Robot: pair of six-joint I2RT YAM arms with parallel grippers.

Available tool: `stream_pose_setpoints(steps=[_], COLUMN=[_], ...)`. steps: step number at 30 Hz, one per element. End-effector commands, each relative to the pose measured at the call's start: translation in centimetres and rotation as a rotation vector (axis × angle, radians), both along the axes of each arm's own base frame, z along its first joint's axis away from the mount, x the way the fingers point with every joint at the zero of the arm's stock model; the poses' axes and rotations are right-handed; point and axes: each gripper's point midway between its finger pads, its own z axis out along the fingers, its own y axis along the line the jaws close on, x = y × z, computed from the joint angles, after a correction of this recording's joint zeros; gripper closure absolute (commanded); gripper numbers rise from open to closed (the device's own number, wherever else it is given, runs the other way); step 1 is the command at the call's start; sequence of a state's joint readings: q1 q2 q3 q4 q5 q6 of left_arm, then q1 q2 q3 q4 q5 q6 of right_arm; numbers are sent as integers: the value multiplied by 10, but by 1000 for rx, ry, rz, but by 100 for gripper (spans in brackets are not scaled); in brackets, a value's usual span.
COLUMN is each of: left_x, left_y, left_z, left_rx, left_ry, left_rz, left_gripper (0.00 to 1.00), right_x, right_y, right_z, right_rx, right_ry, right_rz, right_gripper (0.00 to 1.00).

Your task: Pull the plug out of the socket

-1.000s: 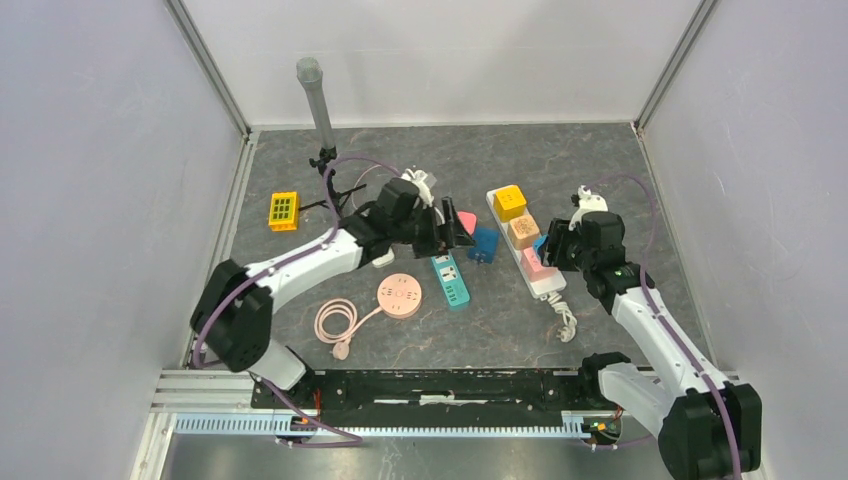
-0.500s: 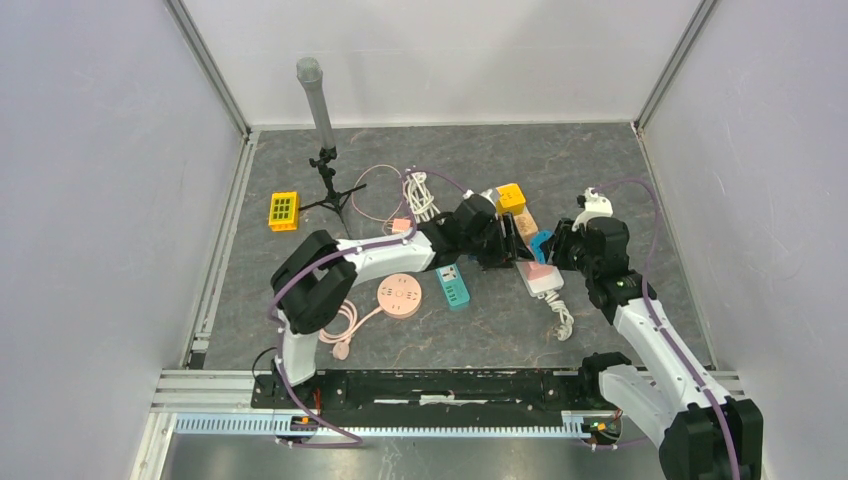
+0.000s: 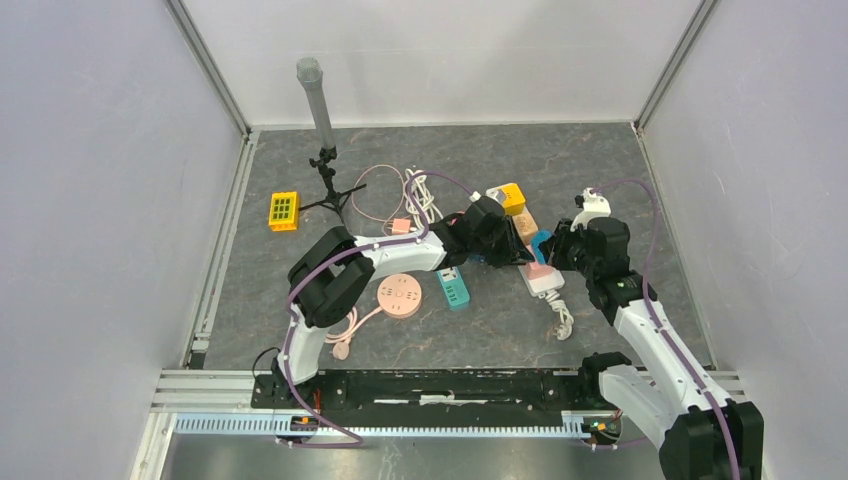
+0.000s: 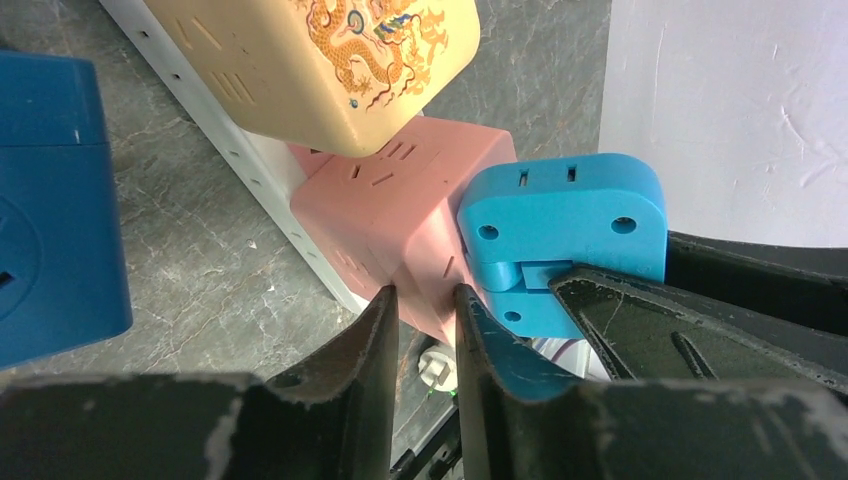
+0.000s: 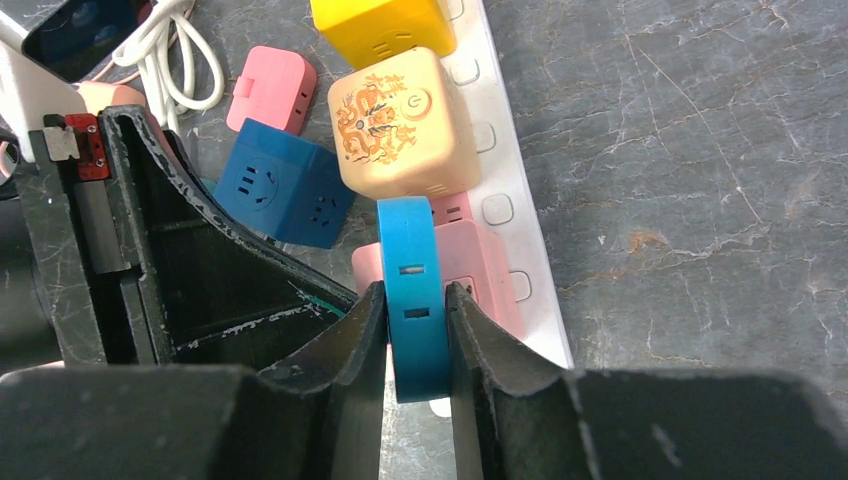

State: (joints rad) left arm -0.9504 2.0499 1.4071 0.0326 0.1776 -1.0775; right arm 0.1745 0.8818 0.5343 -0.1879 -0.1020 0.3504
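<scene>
A flat blue plug (image 5: 412, 270) sits in the side of a pink cube socket (image 5: 480, 260) on the white power strip (image 5: 510, 150). My right gripper (image 5: 415, 290) is shut on the blue plug's two flat faces. My left gripper (image 4: 425, 295) is shut on the near corner of the pink cube socket (image 4: 400, 205), right beside the blue plug (image 4: 565, 215). In the top view both grippers meet at the blue plug (image 3: 540, 243), the left gripper (image 3: 518, 255) coming from the left and the right gripper (image 3: 548, 250) from the right.
A beige dragon cube (image 5: 400, 125) and a yellow cube (image 5: 380, 25) sit further along the strip. A dark blue cube (image 5: 280, 195) and a small pink adapter (image 5: 270, 90) lie to its left. A teal strip (image 3: 451, 283), a round pink socket (image 3: 400, 296), a white cable coil (image 3: 420, 195), a yellow block (image 3: 283, 211) and a tripod (image 3: 322, 120) are further left.
The left arm swung right from the table's middle to the power strip and shut its jaws on the pink cube. The right gripper shut on the blue plug.
</scene>
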Motion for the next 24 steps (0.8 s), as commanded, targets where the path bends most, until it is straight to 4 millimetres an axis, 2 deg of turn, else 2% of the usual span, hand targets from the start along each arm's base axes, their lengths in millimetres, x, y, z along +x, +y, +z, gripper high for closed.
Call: stream_pose_setpoints(steps=[1, 6, 15, 20, 24], left_x=[4, 4, 4, 4, 3], left_y=[19, 18, 14, 13, 12], left_z=[-52, -51, -53, -54, -53], left_rx=[136, 123, 123, 126, 123], left_ry=[30, 3, 3, 5, 3], left_rz=[58, 38, 22, 15, 9], left_gripper=[71, 75, 78, 79, 79], right_x=[12, 15, 16, 18, 21], right_y=[4, 5, 4, -8, -35], right_z=[37, 63, 62, 65, 70], right_rx=[22, 8, -13, -48, -123], right_ry=[-123, -257, -248, -235, -228], right_rz=[18, 49, 52, -10, -145], right_gripper=[100, 100, 100, 100, 100])
